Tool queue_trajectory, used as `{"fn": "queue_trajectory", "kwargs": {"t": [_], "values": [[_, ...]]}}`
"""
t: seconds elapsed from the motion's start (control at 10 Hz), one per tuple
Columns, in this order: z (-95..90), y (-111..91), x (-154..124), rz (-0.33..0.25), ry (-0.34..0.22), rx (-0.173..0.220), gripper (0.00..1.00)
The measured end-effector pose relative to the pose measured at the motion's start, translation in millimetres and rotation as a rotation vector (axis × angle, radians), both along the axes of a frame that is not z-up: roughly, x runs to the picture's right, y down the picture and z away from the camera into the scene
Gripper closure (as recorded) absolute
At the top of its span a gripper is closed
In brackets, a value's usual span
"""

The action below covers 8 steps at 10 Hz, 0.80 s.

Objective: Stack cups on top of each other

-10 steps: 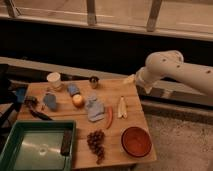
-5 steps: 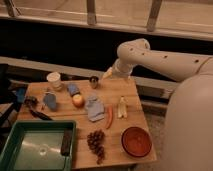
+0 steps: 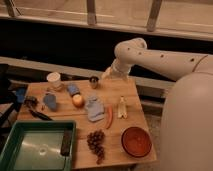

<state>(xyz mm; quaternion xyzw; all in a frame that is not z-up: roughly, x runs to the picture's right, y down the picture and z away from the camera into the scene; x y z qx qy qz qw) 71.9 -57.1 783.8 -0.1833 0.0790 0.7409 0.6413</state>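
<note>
While the wooden table stands by the windows, the hand hangs released near the metal cup.

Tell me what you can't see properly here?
Camera view, all:
- White tapered paper cup and small dark shiny metal cup: insides too small to see.
- Green plastic tub: cut off by the bottom edge.
- Robot's white body: cut off by the right edge.
</note>
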Motion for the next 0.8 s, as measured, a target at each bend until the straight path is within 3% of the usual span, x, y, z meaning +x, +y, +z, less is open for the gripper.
{"fn": "queue_trajectory", "kwargs": {"t": [0.1, 0.3, 0.8], "values": [[-4.9, -1.0, 6.7, -0.015, 0.033, 0.015, 0.2], [0.0, -3.2, 8.6, -0.018, 0.041, 0.023, 0.2], [47.0, -30.3, -34.1, -0.023, 0.0, 0.014, 0.2]]}}
